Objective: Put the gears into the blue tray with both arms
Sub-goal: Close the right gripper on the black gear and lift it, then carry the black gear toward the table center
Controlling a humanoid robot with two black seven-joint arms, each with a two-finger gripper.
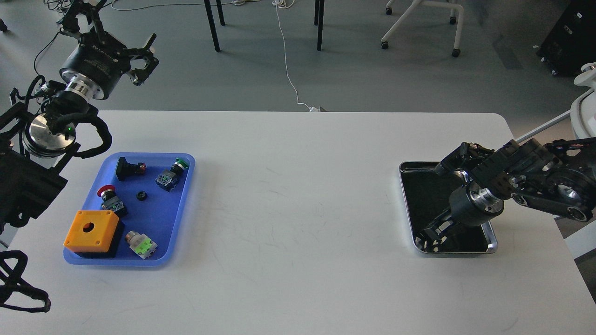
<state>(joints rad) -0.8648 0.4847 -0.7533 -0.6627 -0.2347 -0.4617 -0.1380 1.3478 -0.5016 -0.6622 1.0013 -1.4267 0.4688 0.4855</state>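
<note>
White desk (298, 223) fills the near part of the view, bare across its middle. On its left side lies the blue tray (184, 204), and nearest in it sit an orange box (91, 231) with a round hole on top and, just right of that, a switch with a light green body (142, 245). Farther in are a red-capped push-button (109, 195), a green-capped push-button (173, 173) and a black part (126, 168) at the far left corner. One gear (141, 196), a tiny black ring, lies on the tray floor between the red and green buttons, touching neither. The left pincer (139, 63) hangs beyond the desk's far left edge, well above the tray, fingers spread and holding nothing. On the right, the right pincer (433, 237) reaches down into the silver tray (492, 242) at its near end; it is dark against the dark floor, so I cannot tell whether it is released or clenched.
</note>
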